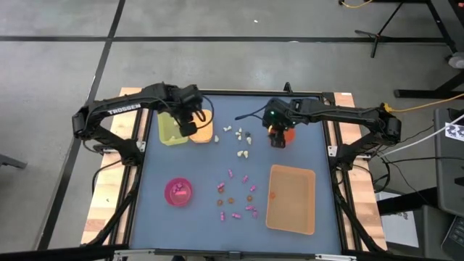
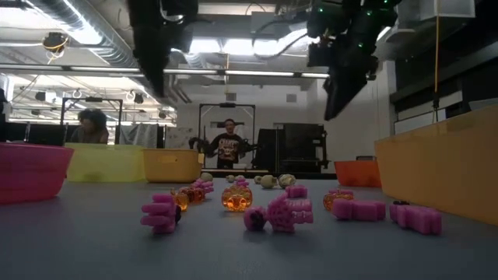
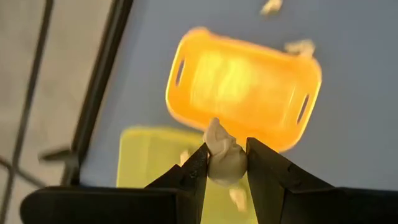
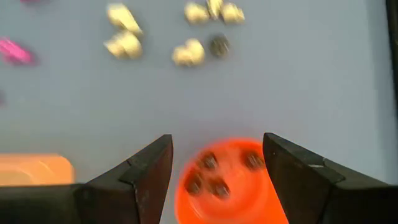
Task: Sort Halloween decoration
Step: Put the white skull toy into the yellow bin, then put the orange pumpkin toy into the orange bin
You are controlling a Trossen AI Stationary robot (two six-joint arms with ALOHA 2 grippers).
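**Left gripper holds a white trinket above the trays**

The left gripper [image 3: 225,163] is up in the air over the far left part of the table [image 1: 203,174]. Its two fingers are squeezed on a small cream-white trinket [image 3: 222,155]. Below it sit the orange tray [image 3: 244,87] and the green tray [image 3: 155,158], side by side. There is already a pale trinket or two in the green tray.

The right gripper [image 4: 217,165] hangs over the little red bowl [image 4: 225,177] at the far right part of the table. Its fingers are wide apart and hold nothing. A few dark grey trinkets [image 4: 219,178] lie in the red bowl.

More cream-white trinkets [image 1: 239,138] lie loose on the table between the orange tray and the red bowl. Pink trinkets [image 1: 235,199] and a few orange-brown ones [image 2: 236,198] are spread out in the middle of the near part of the table. The pink bowl [image 1: 178,192] is to their left and the big tan tray [image 1: 291,199] is to their right.
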